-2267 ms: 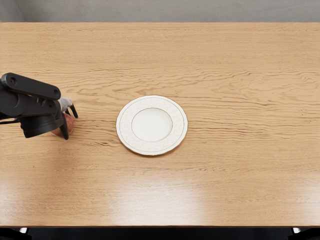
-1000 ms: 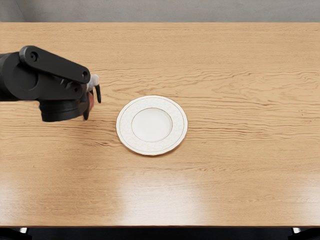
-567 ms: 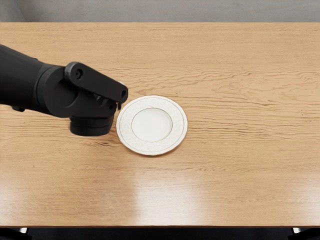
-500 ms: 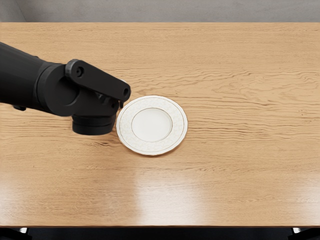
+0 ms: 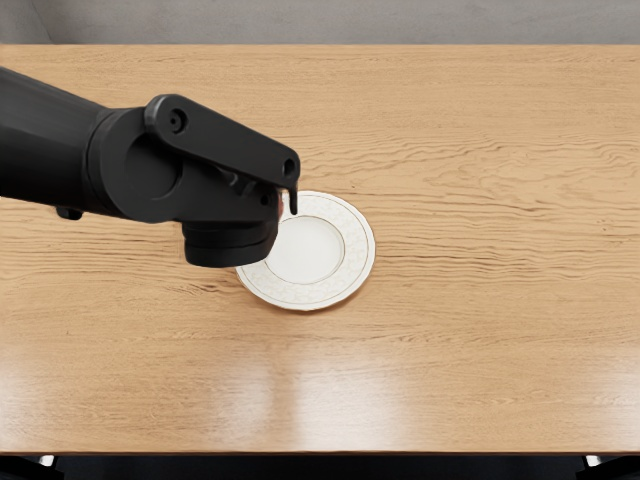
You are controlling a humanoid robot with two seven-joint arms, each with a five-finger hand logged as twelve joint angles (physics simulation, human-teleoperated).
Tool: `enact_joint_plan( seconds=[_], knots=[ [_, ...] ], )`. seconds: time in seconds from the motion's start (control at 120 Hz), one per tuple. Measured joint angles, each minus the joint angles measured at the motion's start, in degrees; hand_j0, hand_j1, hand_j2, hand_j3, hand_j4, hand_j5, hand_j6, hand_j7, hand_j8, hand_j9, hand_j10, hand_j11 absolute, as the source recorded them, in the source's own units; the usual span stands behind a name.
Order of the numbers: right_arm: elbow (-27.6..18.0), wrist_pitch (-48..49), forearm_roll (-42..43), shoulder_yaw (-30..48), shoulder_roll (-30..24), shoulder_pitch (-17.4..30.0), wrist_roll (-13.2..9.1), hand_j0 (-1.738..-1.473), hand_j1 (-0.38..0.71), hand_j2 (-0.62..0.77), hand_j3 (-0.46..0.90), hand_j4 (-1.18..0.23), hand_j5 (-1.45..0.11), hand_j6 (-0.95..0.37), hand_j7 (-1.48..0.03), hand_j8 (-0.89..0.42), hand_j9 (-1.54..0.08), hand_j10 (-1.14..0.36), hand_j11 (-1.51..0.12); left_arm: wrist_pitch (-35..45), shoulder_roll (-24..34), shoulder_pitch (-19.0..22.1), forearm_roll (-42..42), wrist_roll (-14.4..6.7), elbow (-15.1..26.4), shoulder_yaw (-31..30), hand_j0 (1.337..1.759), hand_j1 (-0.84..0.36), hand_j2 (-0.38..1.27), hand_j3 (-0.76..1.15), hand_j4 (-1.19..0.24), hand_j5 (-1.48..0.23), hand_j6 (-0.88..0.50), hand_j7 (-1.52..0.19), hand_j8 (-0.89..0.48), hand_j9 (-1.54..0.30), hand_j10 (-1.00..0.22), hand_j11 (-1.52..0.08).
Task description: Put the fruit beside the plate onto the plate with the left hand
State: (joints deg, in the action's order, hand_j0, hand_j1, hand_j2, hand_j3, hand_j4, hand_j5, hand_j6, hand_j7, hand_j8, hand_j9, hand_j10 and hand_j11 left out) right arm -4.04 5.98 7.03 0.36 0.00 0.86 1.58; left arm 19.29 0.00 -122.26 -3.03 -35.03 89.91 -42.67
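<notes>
A pale wooden table (image 5: 480, 350) fills the view, with a strip of grey wall (image 5: 320, 20) beyond its far edge. A white plate (image 5: 362, 250) sits near the middle of the table, a little toward the left edge, and it has not shifted through the earlier frames.

What has changed is the left arm (image 5: 50, 140). A couple of seconds ago the left hand (image 5: 235, 205) was low at the left edge of the table, closed round the fruit where it lay well to the left of the plate. A second ago it had lifted and was partway across. Half a second ago it was just beside the plate's left rim. Now it hangs over the plate's left side and covers that part of the rim. The spot by the left edge where the fruit lay is bare wood.

The fruit (image 5: 278, 202) is almost wholly hidden under the hand. Only a thin reddish sliver shows, tucked between the palm and one dark fingertip that points down over the plate. The fingers (image 5: 292, 203) are curled down and clamped on the fruit, which is held above the plate's left part. Whether the fruit touches the plate cannot be seen.
</notes>
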Motion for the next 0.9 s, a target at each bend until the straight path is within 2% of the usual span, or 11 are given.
enact_joint_plan(
  seconds=[0.217, 0.408, 0.55, 0.767, 0.9],
  knots=[
    [0.0, 0.0, 0.0, 0.01, 0.0, 0.01, 0.0, -1.658, -0.31, -0.01, 0.0, -0.04, -0.05, -0.04, -0.05, -0.04, -0.05, -0.04, -0.05, -0.34, 0.0, 3.14, -0.33, 0.0, -0.88, 4.13, 1.652, -0.28, 0.24, 0.0, -0.6, -0.81, -0.5, -0.8, -0.34, -0.8, -0.39, -0.81],
    [0.0, 0.0, 0.0, 0.0, 0.0, 0.0, 0.0, -1.658, -0.31, -0.01, 0.0, -0.04, -0.05, -0.04, -0.05, -0.04, -0.05, -0.04, -0.05, -0.6, 0.0, 7.86, -2.02, -0.01, -3.91, 5.17, 1.653, -0.27, 0.24, 0.0, -0.59, -0.81, -0.52, -0.8, -0.35, -0.79, -0.4, -0.81],
    [0.0, 0.0, 0.0, 0.0, 0.0, -0.01, 0.0, -1.658, -0.31, -0.01, 0.0, -0.04, -0.05, -0.04, -0.05, -0.04, -0.05, -0.04, -0.05, -0.63, 0.0, 9.22, -2.97, 0.0, -6.36, 5.35, 1.653, -0.25, 0.2, 0.0, -0.58, -0.78, -0.53, -0.77, -0.38, -0.77, -0.42, -0.78],
    [0.0, 0.0, 0.0, 0.0, 0.0, 0.01, 0.0, -1.658, -0.31, -0.01, 0.0, -0.04, -0.05, -0.04, -0.05, -0.04, -0.05, -0.04, -0.05, -0.59, 0.0, 9.67, -3.26, 0.02, -7.37, 6.69, 1.656, -0.16, 0.12, 0.0, -0.48, -0.63, -0.47, -0.63, -0.47, -0.63, -0.5, -0.64],
    [0.0, 0.0, 0.0, 0.0, 0.0, 0.0, 0.0, -1.658, -0.31, -0.01, 0.0, -0.04, -0.05, -0.04, -0.05, -0.04, -0.05, -0.04, -0.05, -0.57, 0.0, 9.67, -3.05, 0.03, -7.31, 7.36, 1.657, -0.07, 0.09, 0.0, -0.38, -0.5, -0.37, -0.5, -0.4, -0.5, -0.43, -0.5]
  ],
)
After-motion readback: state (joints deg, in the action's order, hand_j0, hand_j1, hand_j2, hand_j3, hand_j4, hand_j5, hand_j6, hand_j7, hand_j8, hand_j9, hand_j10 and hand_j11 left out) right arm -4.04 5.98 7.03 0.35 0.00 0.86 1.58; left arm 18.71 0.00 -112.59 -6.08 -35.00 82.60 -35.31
